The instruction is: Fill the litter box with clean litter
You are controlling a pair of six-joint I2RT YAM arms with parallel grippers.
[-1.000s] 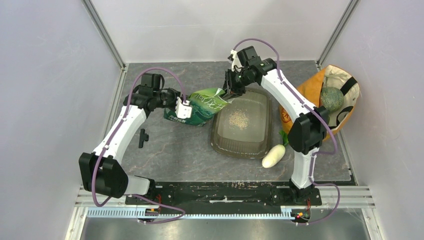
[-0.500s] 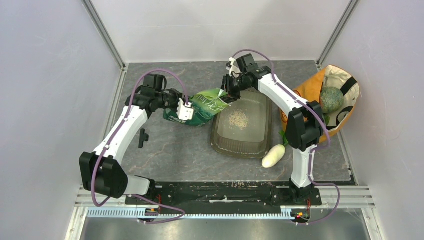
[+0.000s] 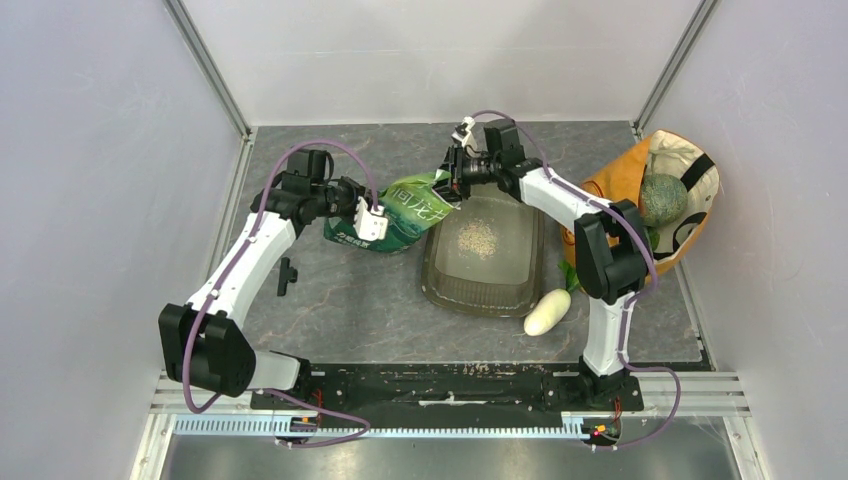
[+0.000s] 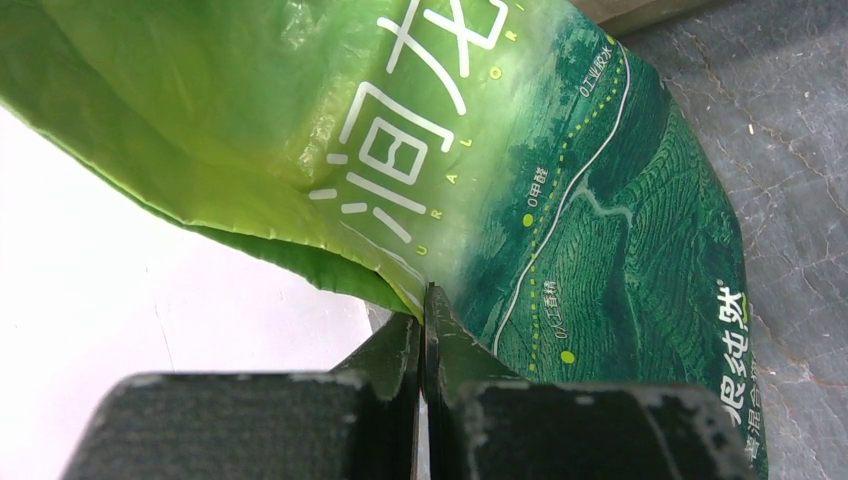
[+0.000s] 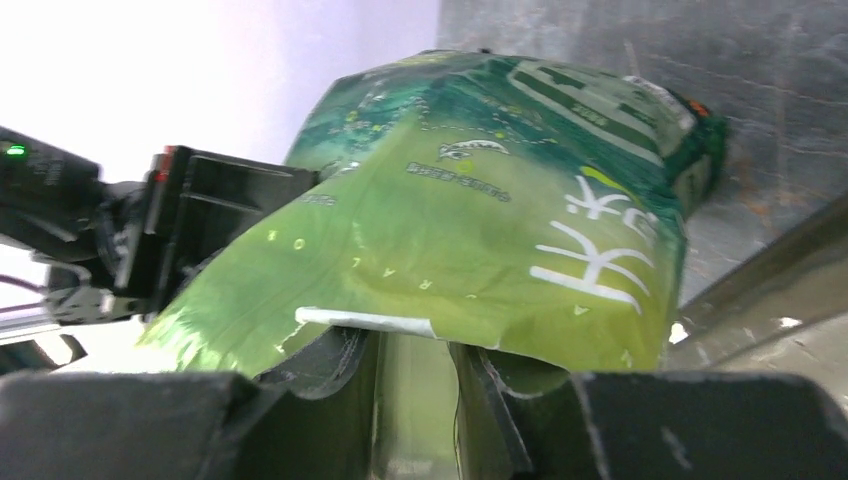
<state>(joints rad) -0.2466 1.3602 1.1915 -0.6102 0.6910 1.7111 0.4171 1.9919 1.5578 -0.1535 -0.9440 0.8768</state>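
Note:
The litter box (image 3: pixel 440 275), a smoky translucent tray, lies mid-table with a small heap of clean litter (image 3: pixel 478 237) inside. A green bag with white characters (image 3: pixel 405 212) lies tilted, its torn mouth at the tray's far-left rim. My left gripper (image 3: pixel 371 222) is shut on the bag's upper edge; in the left wrist view the jaws (image 4: pixel 425 305) pinch the thin film of the bag (image 4: pixel 600 200). My right gripper (image 3: pixel 456 183) is at the mouth. Its fingers (image 5: pixel 415 340) stand apart, with the bag's torn edge (image 5: pixel 365 321) pinched between them.
An orange-and-cream fabric bag (image 3: pixel 610 180) holding a round green melon (image 3: pixel 663 198) sits at the right edge. A white oval vegetable (image 3: pixel 547 311) lies by the tray's near right corner. A small black part (image 3: pixel 287 274) lies left of the tray. Walls close in on three sides.
The right wrist has swung toward the front while its elbow dropped toward the tray's right side. The bag's mouth lifted slightly. The left arm has barely moved.

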